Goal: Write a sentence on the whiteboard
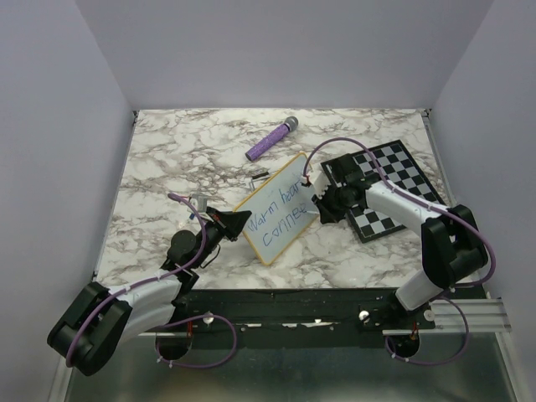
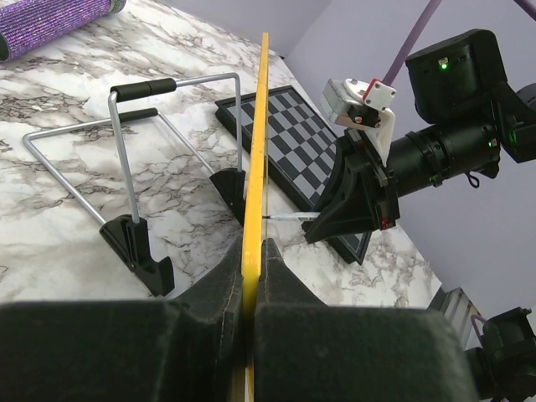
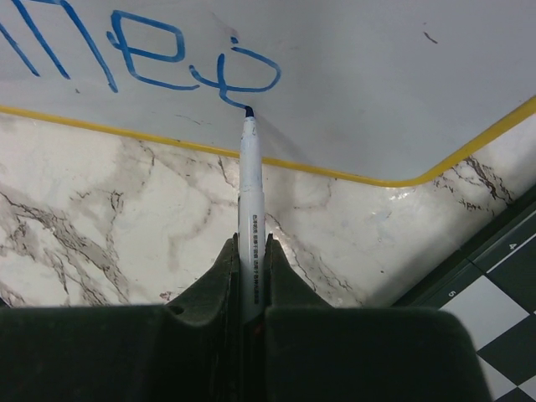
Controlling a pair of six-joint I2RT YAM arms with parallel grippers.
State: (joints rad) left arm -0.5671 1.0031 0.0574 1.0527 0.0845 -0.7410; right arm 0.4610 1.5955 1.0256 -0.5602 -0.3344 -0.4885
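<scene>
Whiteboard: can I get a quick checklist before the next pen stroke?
1. Grip of the right fingers on the marker: ok, shut on it.
2. Marker tip on the whiteboard, at the last blue letter: ok.
3. Hold of the left fingers on the whiteboard's yellow frame: ok, clamped.
4. Blank space beyond the last letter: ok.
5. Is the sentence finished: not ok, second line stops at "Connee".

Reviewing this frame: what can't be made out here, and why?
1. Left wrist view: the whiteboard shows edge-on only, clamped in the left gripper; its writing face is hidden.
2. Right wrist view: the sentence is cut off by the top and left edges, above the marker.
3. Top view: the small dark item beyond the board is too small to identify.
</scene>
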